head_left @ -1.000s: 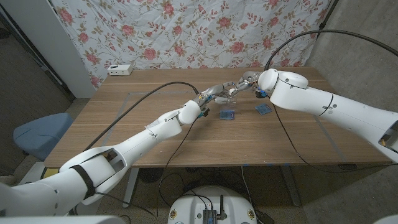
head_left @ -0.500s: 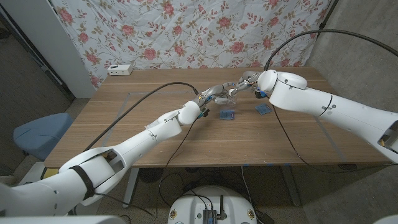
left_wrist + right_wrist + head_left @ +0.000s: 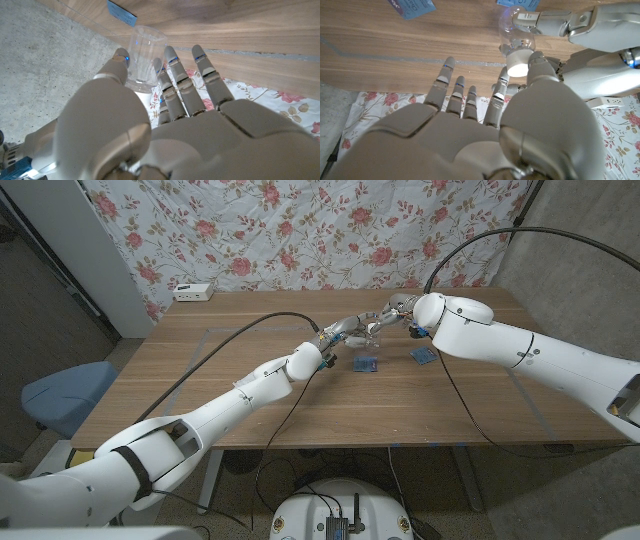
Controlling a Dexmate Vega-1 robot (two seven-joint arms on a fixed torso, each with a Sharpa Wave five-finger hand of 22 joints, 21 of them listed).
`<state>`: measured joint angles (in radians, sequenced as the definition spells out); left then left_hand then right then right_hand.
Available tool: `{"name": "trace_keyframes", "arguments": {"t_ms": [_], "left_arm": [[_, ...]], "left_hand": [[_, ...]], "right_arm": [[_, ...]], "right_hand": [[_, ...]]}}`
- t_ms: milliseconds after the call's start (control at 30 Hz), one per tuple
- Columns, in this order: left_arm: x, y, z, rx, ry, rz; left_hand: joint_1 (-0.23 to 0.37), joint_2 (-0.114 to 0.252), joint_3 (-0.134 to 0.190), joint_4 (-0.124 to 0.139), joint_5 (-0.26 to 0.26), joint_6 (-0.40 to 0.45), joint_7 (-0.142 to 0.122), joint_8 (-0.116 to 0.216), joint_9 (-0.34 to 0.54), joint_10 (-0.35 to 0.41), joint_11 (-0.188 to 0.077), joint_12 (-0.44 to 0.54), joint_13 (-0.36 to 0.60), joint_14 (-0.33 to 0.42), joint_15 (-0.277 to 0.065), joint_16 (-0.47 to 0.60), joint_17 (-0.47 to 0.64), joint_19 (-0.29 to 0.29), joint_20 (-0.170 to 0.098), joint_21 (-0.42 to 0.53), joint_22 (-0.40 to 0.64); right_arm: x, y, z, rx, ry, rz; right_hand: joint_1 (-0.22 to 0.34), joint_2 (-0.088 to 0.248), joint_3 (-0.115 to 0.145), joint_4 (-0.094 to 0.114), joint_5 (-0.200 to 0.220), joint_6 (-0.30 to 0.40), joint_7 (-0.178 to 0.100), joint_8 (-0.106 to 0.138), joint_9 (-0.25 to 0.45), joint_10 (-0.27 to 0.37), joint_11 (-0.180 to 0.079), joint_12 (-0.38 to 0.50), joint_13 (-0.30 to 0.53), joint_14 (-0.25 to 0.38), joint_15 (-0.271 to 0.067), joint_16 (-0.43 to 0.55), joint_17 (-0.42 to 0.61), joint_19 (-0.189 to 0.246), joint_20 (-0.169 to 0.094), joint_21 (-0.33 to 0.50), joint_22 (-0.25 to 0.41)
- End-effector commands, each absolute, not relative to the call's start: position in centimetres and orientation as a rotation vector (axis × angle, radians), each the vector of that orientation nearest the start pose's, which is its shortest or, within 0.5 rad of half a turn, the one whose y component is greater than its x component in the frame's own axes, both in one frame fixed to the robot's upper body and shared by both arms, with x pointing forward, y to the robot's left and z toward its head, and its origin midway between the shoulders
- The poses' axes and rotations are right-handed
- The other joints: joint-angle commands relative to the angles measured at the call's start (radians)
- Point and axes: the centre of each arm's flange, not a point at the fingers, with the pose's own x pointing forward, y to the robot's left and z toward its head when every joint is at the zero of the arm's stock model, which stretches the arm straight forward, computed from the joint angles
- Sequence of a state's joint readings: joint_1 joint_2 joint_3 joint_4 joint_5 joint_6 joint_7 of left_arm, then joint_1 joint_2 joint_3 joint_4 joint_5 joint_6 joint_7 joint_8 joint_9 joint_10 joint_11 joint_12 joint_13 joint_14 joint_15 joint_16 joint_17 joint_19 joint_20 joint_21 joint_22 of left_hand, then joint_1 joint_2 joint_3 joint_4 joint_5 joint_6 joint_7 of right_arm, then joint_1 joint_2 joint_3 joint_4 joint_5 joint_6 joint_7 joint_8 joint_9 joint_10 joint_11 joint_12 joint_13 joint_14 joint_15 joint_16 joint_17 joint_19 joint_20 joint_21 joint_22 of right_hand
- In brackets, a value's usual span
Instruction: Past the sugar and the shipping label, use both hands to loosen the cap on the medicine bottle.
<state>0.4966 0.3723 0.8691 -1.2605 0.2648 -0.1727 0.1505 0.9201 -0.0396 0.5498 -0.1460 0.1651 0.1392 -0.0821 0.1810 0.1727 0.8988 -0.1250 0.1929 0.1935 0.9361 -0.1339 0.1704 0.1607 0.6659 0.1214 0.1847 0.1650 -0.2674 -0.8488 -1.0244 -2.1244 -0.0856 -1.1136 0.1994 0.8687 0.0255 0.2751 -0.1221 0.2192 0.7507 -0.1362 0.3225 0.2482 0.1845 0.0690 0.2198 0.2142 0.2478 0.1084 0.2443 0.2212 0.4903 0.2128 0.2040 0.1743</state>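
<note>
Head view: both arms reached to the far middle of the wooden table [image 3: 200, 395]. The left hand [image 3: 345, 330] and the right hand [image 3: 395, 308] met around the medicine bottle [image 3: 373, 330], a small clear item that was hard to make out at this range. Two blue packets lay on the table nearer the robot: one [image 3: 366, 363] just in front of the left hand, the other [image 3: 423, 356] beneath the right forearm. A white power strip [image 3: 193, 292] sat at the far left edge, with a floral cloth [image 3: 300, 230] hanging behind and a blue chair [image 3: 65, 395] beside the table on the left.

Left wrist view: the left hand [image 3: 165, 120] gripped the clear body of the medicine bottle [image 3: 145, 57], thumb on one side and fingers [image 3: 172, 70] on the other. A blue packet [image 3: 121, 13] lay on the wood beyond the bottle.

Right wrist view: the right hand [image 3: 485, 125] pinched the white cap [image 3: 519, 62] between its thumb and a finger, the remaining fingers [image 3: 455, 95] spread and apart from the bottle. The clear bottle [image 3: 512, 30] stood beyond the cap, with the left hand [image 3: 555, 22] clasped on its body. Blue packets [image 3: 412, 7] lay on the table further off.
</note>
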Motion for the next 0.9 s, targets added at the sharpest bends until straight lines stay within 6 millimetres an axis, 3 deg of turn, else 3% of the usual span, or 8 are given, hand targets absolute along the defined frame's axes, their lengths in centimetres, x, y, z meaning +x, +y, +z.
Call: {"name": "trace_keyframes", "arguments": {"t_ms": [33,233,467,633,900], "left_arm": [[64.80,4.26,1.54,0.991,-0.841,-0.346],[64.81,4.17,1.46,0.990,-0.839,-0.349],[64.75,4.19,1.34,0.989,-0.836,-0.347],[64.69,4.21,1.24,0.987,-0.835,-0.344],[64.63,4.23,1.12,0.986,-0.833,-0.343]], "left_hand": [[0.003,0.010,0.007,-0.002,0.008,0.004,-0.002,0.005,0.002,0.024,-0.014,0.004,0.005,0.001,-0.038,0.006,0.001,-0.005,0.000,0.001,0.002],[0.001,0.010,0.006,-0.001,0.008,0.004,-0.001,0.005,0.002,0.024,-0.014,0.004,0.005,0.001,-0.037,0.006,0.001,-0.005,-0.001,0.001,0.002],[0.000,0.013,0.008,0.000,0.008,0.003,0.001,0.004,0.002,0.023,-0.013,0.004,0.005,-0.001,-0.038,0.005,0.001,-0.006,0.000,0.001,0.002],[-0.002,0.013,0.009,0.001,0.008,0.004,0.000,0.004,0.002,0.025,-0.014,0.005,0.005,0.000,-0.036,0.005,0.001,-0.005,-0.001,0.001,0.002],[-0.002,0.013,0.010,0.001,0.008,0.002,0.000,0.004,0.002,0.024,-0.014,0.004,0.005,-0.001,-0.036,0.004,0.000,-0.005,0.000,0.002,0.002]], "right_arm": [[55.92,-16.55,8.91,-1.262,-0.135,0.077],[55.89,-16.70,8.91,-1.258,-0.128,0.086],[55.85,-16.85,8.86,-1.245,-0.133,0.102],[55.81,-16.96,8.86,-1.233,-0.141,0.116],[55.73,-17.06,8.79,-1.221,-0.155,0.123]], "right_hand": [[0.037,0.018,0.016,-0.020,0.007,0.006,-0.017,0.011,0.002,0.000,-0.017,0.000,0.001,-0.001,-0.012,0.006,0.003,0.006,0.000,0.001,0.002],[0.094,0.052,0.046,-0.043,0.000,0.002,-0.034,0.010,0.000,-0.005,-0.043,-0.006,0.000,-0.006,-0.022,0.004,0.005,0.005,-0.001,-0.003,0.001],[0.134,0.077,0.065,-0.050,-0.011,0.013,-0.055,0.013,-0.003,-0.009,-0.091,-0.010,-0.001,-0.015,-0.036,0.002,0.007,0.001,-0.003,-0.006,0.001],[0.152,0.100,0.078,-0.048,-0.018,0.010,-0.077,0.010,-0.005,-0.011,-0.101,-0.012,-0.001,-0.019,-0.040,0.003,0.009,-0.005,-0.008,-0.008,0.001],[0.170,0.121,0.090,-0.048,-0.022,0.000,-0.085,0.000,-0.008,-0.010,-0.116,-0.012,-0.002,-0.025,-0.049,0.003,0.012,-0.012,-0.015,-0.010,0.001]]}}
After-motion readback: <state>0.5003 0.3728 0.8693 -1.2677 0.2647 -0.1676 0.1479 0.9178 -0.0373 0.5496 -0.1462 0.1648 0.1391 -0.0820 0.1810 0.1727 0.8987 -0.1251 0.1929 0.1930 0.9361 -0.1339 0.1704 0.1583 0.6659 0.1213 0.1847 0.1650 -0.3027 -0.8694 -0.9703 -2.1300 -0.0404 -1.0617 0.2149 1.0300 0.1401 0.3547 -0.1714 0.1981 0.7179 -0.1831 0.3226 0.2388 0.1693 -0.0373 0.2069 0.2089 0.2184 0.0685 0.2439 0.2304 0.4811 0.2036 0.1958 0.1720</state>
